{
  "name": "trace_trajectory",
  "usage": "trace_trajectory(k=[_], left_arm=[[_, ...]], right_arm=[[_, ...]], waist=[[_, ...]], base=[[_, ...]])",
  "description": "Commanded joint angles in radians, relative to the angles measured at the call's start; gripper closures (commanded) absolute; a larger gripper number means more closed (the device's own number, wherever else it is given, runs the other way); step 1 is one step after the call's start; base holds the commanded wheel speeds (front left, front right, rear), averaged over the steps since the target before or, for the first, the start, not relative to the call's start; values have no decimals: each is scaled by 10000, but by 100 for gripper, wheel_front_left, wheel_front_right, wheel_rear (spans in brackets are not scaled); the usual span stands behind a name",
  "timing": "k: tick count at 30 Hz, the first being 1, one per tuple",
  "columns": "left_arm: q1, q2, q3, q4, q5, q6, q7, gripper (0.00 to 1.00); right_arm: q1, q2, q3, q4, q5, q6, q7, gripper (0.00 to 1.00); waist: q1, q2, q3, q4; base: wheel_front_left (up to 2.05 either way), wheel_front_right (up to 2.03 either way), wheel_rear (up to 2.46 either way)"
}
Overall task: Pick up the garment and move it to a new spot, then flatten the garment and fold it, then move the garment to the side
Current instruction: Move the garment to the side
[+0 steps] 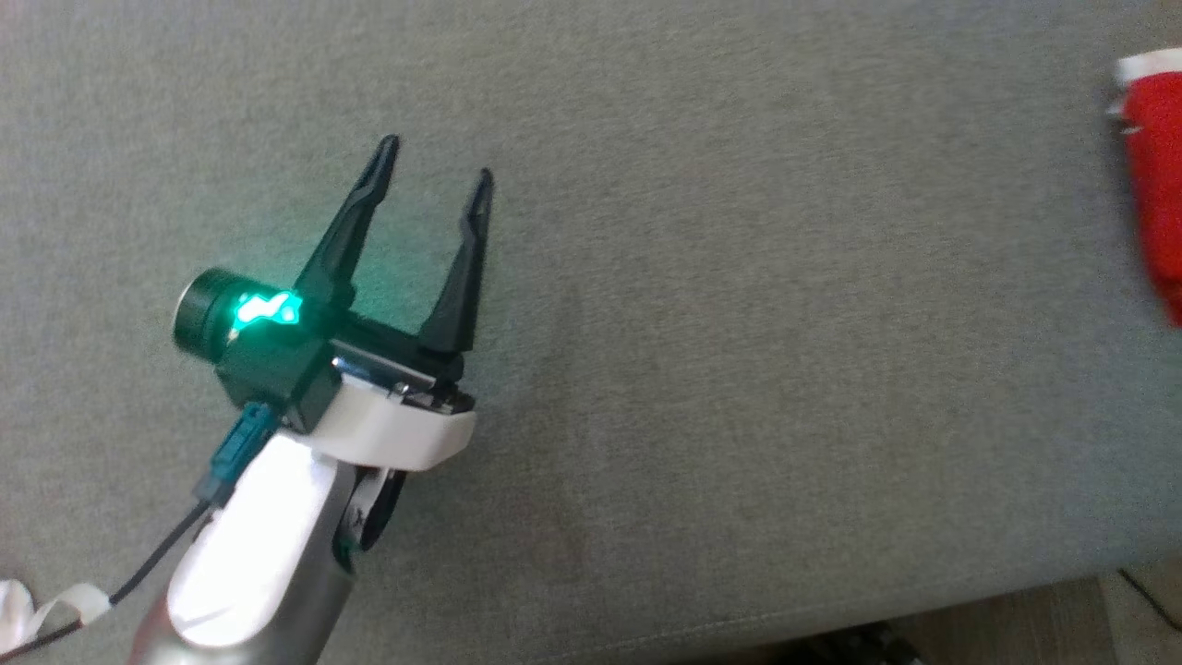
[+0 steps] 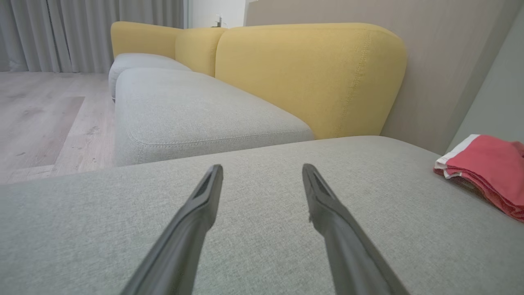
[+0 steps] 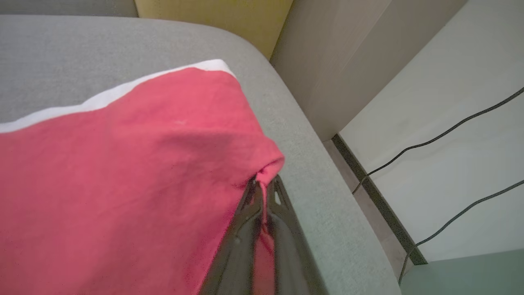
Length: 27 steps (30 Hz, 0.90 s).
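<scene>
One garment, two grippers, two cables; the right gripper angles down, its jaws pinched tight on a corner of the red garment, which spreads leftward from those fingers over the grey cushion — white hem on the far edge, long axis cut off by the frame; the left gripper hovers low, fingers spread and empty, garment well to its right; beyond the right fingers, the dark cables cross a pale surface.

Your head view is soft, the red garment smeared at its edge, the green lamp on the left gripper tinting the cushion teal. Your wrist views are bright and even; the right gripper near the lens blurs.
</scene>
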<state>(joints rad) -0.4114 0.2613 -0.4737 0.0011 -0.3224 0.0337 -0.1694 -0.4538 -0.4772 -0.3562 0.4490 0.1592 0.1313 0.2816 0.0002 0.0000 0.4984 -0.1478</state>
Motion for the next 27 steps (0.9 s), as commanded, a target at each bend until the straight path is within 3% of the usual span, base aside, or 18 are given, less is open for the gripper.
trace_trajectory(k=[1,2,3,4,5,7,8,17,22,27], left_arm=[[-388,45,167,-238,144,-104,-124,0],[-473,22,122,-200,159,-145,-146,0],[-542,-6,77,-154,172,-177,-170,0],[-595,-36,36,-99,183,-200,-196,0],[-636,-61,3,-41,187,-221,-226,0],[-697,-96,-46,76,176,-268,-282,0],[-711,-107,-53,136,159,-282,-308,0],[-386,-149,62,662,-42,-159,-550,0],[250,-68,288,966,-242,122,-639,0],[897,61,525,1156,-424,474,-608,0]], right_arm=[[-270,-392,-442,-276,-339,-6,-161,100],[-343,-343,-734,-267,-515,-6,-214,100],[-405,-253,-1023,-235,-683,-6,-210,93],[-467,-132,-1272,-222,-810,-6,-214,100],[-511,-18,-1450,-244,-971,-6,-243,95],[-556,264,-1874,-292,-1304,-6,-250,53],[-544,431,-2098,-317,-1488,-6,-180,0],[208,2065,-2946,-1532,-2306,-6,-284,0],[1339,3163,-2055,-3035,-2033,-6,-789,0],[2574,3902,-481,-4547,-1661,-6,-1168,0]], waist=[[-2,0,396,284],[-2,0,469,322],[-2,0,519,359],[-2,0,549,393],[-2,0,565,422],[-2,0,565,481],[-2,0,543,508],[-2,0,-184,685],[-2,0,-1049,718],[-2,0,-1848,857]], base=[[0,0,0],[0,0,0],[0,0,0],[0,0,0],[0,0,0],[0,0,0],[0,0,0],[0,0,0],[0,0,0],[0,0,0]])
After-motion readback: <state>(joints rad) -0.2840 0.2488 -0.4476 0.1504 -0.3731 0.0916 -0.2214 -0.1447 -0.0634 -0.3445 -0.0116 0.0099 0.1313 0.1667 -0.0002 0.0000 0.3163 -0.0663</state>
